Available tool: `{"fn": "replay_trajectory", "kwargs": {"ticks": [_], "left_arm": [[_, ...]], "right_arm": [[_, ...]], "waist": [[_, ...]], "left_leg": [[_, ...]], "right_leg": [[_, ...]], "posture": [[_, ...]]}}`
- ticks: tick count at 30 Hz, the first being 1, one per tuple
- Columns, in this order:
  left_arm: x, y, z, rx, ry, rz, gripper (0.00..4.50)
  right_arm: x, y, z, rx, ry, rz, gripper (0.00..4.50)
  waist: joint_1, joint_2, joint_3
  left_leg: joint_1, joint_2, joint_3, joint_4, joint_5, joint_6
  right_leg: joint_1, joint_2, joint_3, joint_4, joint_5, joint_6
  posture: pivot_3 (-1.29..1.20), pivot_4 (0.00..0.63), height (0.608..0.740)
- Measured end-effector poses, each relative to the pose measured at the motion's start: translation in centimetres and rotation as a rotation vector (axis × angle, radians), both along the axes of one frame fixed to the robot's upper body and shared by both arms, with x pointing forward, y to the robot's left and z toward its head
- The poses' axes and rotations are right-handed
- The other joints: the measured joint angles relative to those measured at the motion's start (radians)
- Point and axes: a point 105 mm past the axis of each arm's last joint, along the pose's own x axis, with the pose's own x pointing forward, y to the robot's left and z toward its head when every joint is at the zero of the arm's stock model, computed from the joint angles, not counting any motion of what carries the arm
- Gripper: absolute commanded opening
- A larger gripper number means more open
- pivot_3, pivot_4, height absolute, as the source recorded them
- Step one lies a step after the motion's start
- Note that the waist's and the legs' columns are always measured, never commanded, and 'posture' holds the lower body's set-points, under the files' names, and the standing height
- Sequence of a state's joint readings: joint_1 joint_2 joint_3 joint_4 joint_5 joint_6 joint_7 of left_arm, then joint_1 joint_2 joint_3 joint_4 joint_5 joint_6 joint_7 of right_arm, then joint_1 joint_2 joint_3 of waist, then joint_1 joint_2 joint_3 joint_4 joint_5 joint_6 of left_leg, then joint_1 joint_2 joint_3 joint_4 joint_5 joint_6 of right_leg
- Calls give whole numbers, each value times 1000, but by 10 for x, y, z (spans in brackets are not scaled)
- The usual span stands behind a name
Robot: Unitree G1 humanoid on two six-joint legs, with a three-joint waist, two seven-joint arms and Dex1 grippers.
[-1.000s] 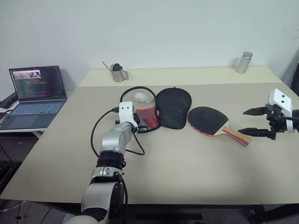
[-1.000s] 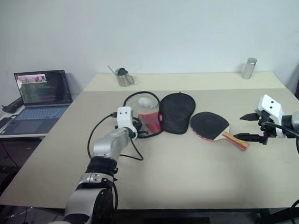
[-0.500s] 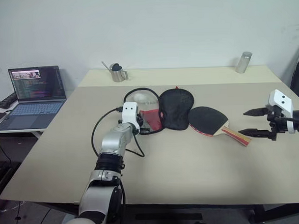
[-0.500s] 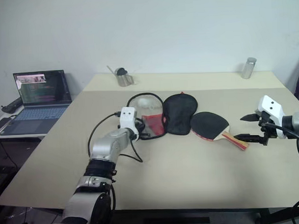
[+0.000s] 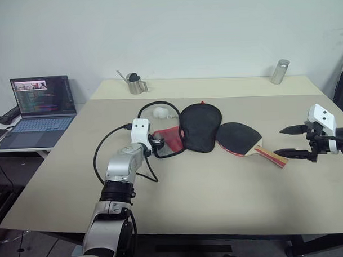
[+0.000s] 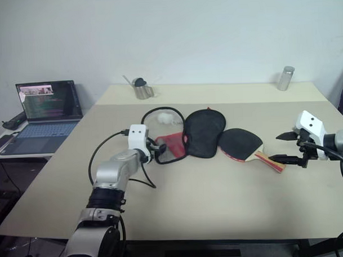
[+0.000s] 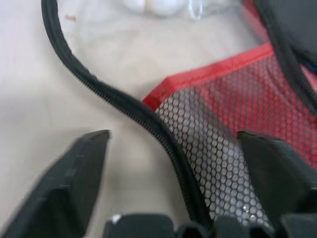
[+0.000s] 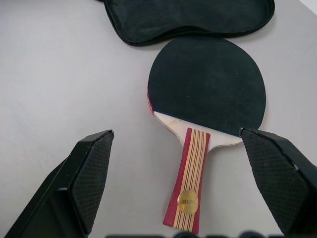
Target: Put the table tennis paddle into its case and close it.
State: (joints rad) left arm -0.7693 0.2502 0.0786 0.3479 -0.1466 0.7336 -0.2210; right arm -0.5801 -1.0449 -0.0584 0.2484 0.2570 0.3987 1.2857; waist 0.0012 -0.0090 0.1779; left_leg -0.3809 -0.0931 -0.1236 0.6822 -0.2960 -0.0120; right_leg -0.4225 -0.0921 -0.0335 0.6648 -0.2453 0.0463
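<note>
The case (image 5: 199, 126) lies unzipped at the table's middle, its black half spread to the right and its red mesh half (image 7: 247, 114) to the left inside the black zipper rim (image 7: 124, 106). A white ball (image 5: 160, 112) rests inside it. My left gripper (image 5: 155, 144) is open at the case's near left edge, its fingers either side of the zipper rim and holding nothing. The table tennis paddle (image 5: 238, 137) lies flat just right of the case, black face up, with its striped handle (image 8: 188, 183) pointing at my right gripper (image 5: 279, 142), which hovers open just beyond the handle's end.
A laptop (image 5: 44, 105) stands open on a low side table at the left. A metal pitcher (image 5: 136, 83) and a metal cylinder (image 5: 280, 71) stand along the table's far edge. A black cable (image 5: 105, 159) loops from my left wrist.
My left gripper has opened and drawn back a little toward me and to the left. The case's black half, briefly lifted, lies flat again. The right arm has not moved.
</note>
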Motion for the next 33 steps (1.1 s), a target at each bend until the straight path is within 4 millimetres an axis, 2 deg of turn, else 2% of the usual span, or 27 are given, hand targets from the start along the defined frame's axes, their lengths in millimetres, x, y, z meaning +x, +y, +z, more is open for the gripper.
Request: {"fn": "replay_trajectory", "kwargs": {"ticks": [3,5,7,9,12,18,26,29,33], "left_arm": [[-8,3,11,3,-23,-91,4473],[-19,17,19,43,-34,-163,4473],[-37,41,27,114,-27,-239,4473],[-56,52,28,162,-7,-334,4473],[-75,50,30,175,4,-471,4473],[-77,48,39,202,-44,-529,4473],[-77,38,37,198,-49,-560,4473],[-77,36,37,199,-51,-564,4500],[-77,37,37,201,-52,-561,4500]], "right_arm": [[4,-3,-1,-2,-12,-47,4500],[6,-7,-7,-3,-10,-106,4500],[8,-12,-24,-3,20,-190,4500],[11,-14,-41,17,56,-266,4500],[16,-9,-59,59,93,-340,4500],[30,10,-83,95,132,-414,4500],[56,19,-94,144,102,-545,4500],[65,23,-95,169,82,-571,3916],[68,22,-95,175,72,-591,2656]], "waist": [[-3,0,0],[-7,0,0],[-11,0,0],[-10,1,-1],[-2,1,-1],[1,1,-1],[-15,-1,-1],[-28,-2,-2],[-30,-2,-2]], "left_leg": [[0,0,0,0,0,0],[1,2,0,-1,0,0],[1,1,1,-2,0,0],[1,1,1,-1,0,0],[1,0,1,-1,0,0],[1,0,-1,-1,0,0],[3,1,0,-1,0,0],[5,1,1,-1,0,0],[7,1,2,-1,0,1]], "right_leg": [[0,0,0,0,0,0],[-1,1,1,0,0,0],[-1,1,2,0,0,0],[-1,1,3,0,0,0],[0,0,3,0,1,-1],[1,0,1,0,1,-2],[1,1,2,0,1,-2],[2,2,4,0,2,-2],[3,3,6,1,3,-2]], "posture": [[0,150,740],[0,150,740],[0,150,740],[0,150,740],[0,150,740],[0,150,740],[0,150,740],[0,150,740],[0,150,740]]}}
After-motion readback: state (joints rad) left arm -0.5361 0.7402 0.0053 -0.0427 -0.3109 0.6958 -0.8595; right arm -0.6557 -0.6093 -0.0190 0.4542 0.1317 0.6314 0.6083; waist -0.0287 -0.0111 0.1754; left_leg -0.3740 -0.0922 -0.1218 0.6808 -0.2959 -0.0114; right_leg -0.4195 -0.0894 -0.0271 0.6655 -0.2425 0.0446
